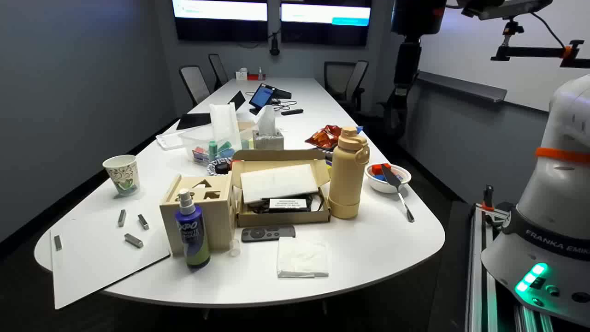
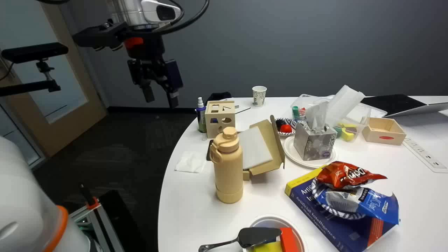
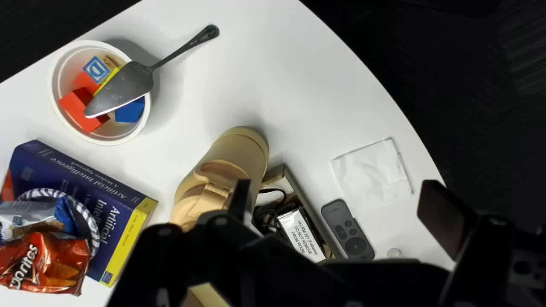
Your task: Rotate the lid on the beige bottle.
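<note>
Lid (image 2: 230,133) of the beige bottle (image 2: 228,175) sits on top of its neck, and the bottle stands upright on the table (image 2: 196,217), just beside the open cardboard box (image 1: 283,218); whether those two touch is hard to tell. The gripper (image 2: 161,98) hangs higher up and well apart from it, jaws spread wide with nothing between them, so the step in hand looks to be the approach. Doing it well calls for centring over the lid, the fingers (image 3: 441,219) pointing straight down, then lowering until they flank its sides evenly. The carry loop (image 1: 362,154) juts out to one side and is best kept out of the grip. Nothing visible braces the bottle, so it may spin along or tip; a firm squeeze and short, level turns seem wisest.

In the box lie a white slab (image 1: 279,182), a cable and a labelled item (image 3: 302,234). The white bowl (image 1: 383,187) holds coloured blocks, with a cake server (image 3: 128,83) lying across its rim. On the blue book (image 3: 111,204), a striped basket (image 3: 90,221) carries a red Doritos bag (image 2: 350,175) and a blue snack bag (image 2: 371,201)
</note>
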{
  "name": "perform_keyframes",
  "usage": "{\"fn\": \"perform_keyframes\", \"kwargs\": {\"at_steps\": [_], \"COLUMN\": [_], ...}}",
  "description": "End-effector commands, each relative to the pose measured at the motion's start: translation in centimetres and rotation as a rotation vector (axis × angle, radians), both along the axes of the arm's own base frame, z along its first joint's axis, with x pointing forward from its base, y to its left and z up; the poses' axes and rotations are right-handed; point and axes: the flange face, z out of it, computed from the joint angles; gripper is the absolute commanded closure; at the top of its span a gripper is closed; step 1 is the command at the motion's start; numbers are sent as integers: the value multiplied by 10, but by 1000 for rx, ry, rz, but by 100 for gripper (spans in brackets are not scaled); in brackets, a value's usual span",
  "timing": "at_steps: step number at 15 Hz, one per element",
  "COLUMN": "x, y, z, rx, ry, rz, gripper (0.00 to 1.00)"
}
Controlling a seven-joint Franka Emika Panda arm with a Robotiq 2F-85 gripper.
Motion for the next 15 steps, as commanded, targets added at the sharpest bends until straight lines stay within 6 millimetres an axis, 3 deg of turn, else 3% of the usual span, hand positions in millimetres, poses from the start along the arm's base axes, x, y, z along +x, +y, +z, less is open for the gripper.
{"fn": "perform_keyframes", "kwargs": {"at_steps": [1, 4, 8, 15], "x": [0, 11, 39, 73], "y": [0, -5, -27, -63], "z": [1, 0, -6, -40], "rx": [0, 12, 33, 50], "ry": [0, -26, -106, -129], "rz": [0, -54, -212, -464], "gripper": [0, 0, 0, 0]}}
